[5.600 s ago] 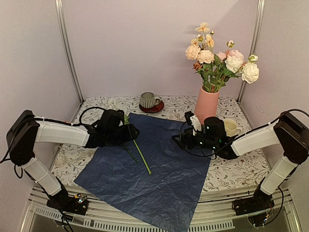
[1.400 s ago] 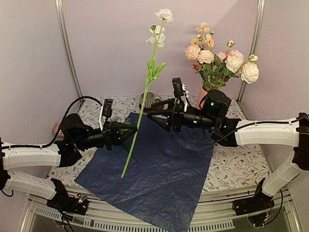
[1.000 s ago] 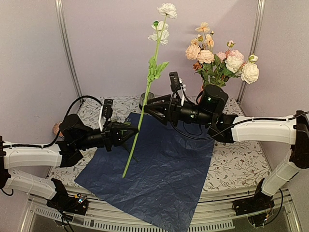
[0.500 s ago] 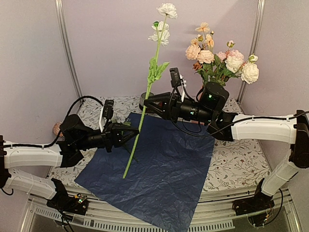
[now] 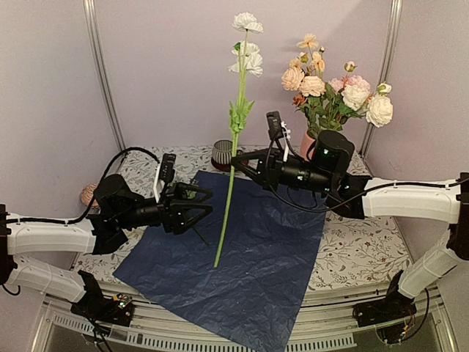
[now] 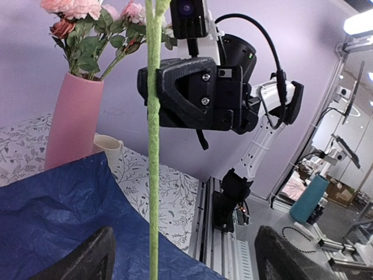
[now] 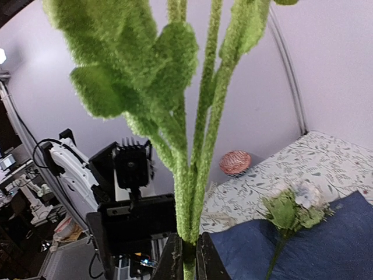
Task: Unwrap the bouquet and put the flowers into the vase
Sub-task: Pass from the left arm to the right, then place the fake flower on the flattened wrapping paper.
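Observation:
A long green-stemmed white flower [image 5: 233, 158] stands upright above the spread blue paper [image 5: 249, 271] of the bouquet. My right gripper [image 5: 236, 156] [image 7: 189, 262] is shut on its stem below the leaves. My left gripper [image 5: 208, 202] [image 6: 186, 262] is open; the stem [image 6: 153, 175] stands beyond its wide-apart fingers [image 6: 81, 262] without touching them. The salmon-pink vase [image 5: 313, 141] [image 6: 73, 122] stands at the back right, partly behind the right arm, and holds several flowers [image 5: 333, 92]. Another flower [image 7: 291, 210] lies on the paper near the left gripper.
A striped cup [image 5: 221, 154] stands at the back behind the held stem. A cream mug [image 6: 108, 149] sits beside the vase. A pink woven ball [image 5: 88, 194] [image 7: 235, 162] lies at the far left. The floral tablecloth [image 5: 359, 257] shows around the paper.
The left gripper has opened and let go of the stem. The right gripper has shut on the stem, and the flower has shifted right and stands more upright.

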Motion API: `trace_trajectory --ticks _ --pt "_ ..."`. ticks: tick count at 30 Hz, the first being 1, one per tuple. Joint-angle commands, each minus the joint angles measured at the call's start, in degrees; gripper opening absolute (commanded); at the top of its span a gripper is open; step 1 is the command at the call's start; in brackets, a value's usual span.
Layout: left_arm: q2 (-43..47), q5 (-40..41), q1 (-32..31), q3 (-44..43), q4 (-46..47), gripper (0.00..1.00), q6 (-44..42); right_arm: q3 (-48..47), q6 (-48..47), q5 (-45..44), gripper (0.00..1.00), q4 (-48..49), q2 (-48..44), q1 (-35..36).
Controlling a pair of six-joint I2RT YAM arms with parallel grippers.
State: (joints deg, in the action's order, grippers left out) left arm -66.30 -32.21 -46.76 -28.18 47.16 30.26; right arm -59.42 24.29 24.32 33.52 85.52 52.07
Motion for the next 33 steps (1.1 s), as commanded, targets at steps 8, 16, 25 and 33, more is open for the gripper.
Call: trace_trajectory --ticks 8,16,25,33 --pt "2.49 5.38 -0.13 0.62 -4.00 0.94 -3.02 3.05 -18.93 -27.50 0.03 -24.82 -17.54 -0.82" --pt "3.87 6.95 -0.15 1.36 -4.21 0.94 -3.82 -3.16 -31.08 -41.72 0.03 -32.15 -22.68 -0.75" --pt "4.11 7.25 -0.15 1.81 -3.74 0.94 -3.63 -9.40 -41.52 -50.83 0.03 -26.62 -22.75 -0.82" --pt "4.35 7.16 -0.16 1.73 -3.91 0.94 -3.89 -18.83 -49.60 -55.24 0.02 -19.41 -17.79 -0.96"
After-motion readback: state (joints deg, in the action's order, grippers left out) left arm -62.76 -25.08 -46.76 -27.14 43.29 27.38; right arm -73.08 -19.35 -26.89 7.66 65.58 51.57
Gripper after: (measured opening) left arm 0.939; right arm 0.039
